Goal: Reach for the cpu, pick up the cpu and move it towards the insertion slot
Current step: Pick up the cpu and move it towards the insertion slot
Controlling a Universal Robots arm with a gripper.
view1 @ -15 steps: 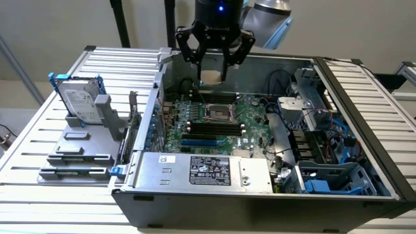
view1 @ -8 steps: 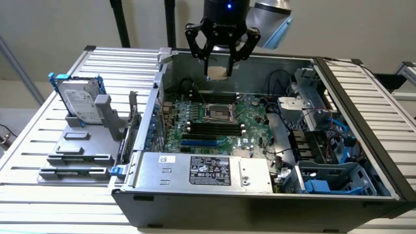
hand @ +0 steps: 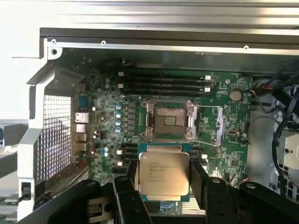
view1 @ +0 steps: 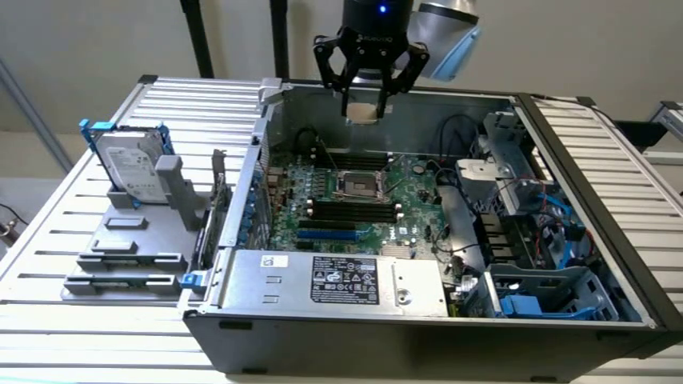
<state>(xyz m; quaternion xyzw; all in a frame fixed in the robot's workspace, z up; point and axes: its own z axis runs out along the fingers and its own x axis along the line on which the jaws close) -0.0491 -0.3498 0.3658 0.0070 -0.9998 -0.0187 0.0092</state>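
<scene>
My gripper (view1: 365,112) hangs above the back of the open computer case, shut on the cpu (view1: 365,113), a small pale square chip held between the black fingers (view1: 344,80). The wrist view shows the cpu (hand: 163,172) face up with its silver-white lid and printed text, clamped by its two side edges between the fingers (hand: 198,184). The insertion slot (view1: 361,185) lies below on the green motherboard (view1: 411,180), a square socket with a shiny metal frame and dark centre. In the wrist view the insertion slot (hand: 169,120) sits just beyond the held chip, its frame open.
Long black memory slots (view1: 347,211) run on both sides of the socket. A power supply (view1: 336,280) fills the case front, drive bays and cables (view1: 523,208) the exterior view's right. An upright hard drive (view1: 133,164) in a blue frame stands on a grey fixture outside the case.
</scene>
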